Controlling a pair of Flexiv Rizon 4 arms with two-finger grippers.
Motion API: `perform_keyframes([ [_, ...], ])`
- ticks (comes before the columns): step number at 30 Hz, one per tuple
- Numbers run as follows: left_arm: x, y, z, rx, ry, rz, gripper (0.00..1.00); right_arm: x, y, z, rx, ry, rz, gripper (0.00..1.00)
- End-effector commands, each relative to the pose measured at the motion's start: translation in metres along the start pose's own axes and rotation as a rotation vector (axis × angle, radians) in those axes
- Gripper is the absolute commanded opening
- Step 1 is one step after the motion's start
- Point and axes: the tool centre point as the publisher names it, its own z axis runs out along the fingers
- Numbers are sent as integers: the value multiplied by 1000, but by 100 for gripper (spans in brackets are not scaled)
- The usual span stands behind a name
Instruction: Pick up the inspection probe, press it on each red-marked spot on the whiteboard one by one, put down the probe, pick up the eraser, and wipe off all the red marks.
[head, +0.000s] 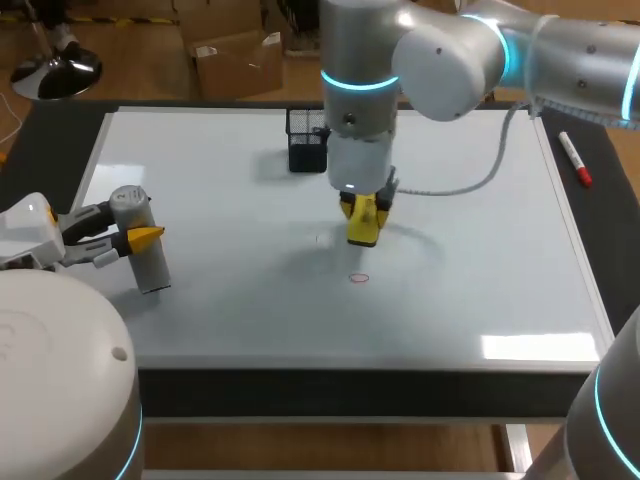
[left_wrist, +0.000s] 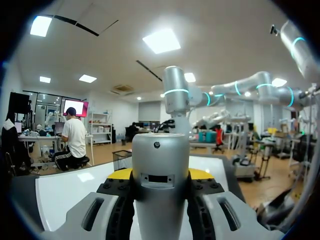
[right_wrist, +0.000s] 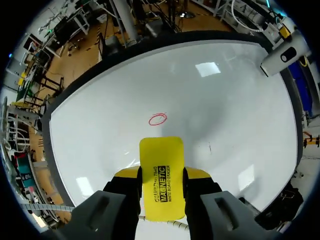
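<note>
yellow eraser (right_wrist: 161, 155) tight in right gripper (right_wrist: 161, 174), grey probe (left_wrist: 160, 155) in left gripper (left_wrist: 160, 175)

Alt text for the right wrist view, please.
Right gripper shut on a yellow eraser, held over the whiteboard. A small red oval mark lies on the board just ahead of the eraser. The inspection probe shows at the board's edge, off to one side.
</note>
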Motion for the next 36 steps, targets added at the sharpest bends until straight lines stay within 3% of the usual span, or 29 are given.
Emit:
perform_keyframes([
  [1, 1, -1, 0, 0, -2, 1, 0, 41, -8, -4, -10, -72, 45, 0],
  [11, 1, -1, 0, 0, -2, 1, 0, 104, -24, 0, -32, -135, 254, 0],
  [24, 1, -1, 0, 0, -2, 1, 0, 172, -36, 5, -39, -211, 416, 0],
  [30, 1, -1, 0, 0, -2, 1, 0, 194, -38, 7, -44, -222, 455, 0],
  [36, 1, -1, 0, 0, -2, 1, 0, 197, -36, 8, -54, -229, 472, 0],
])
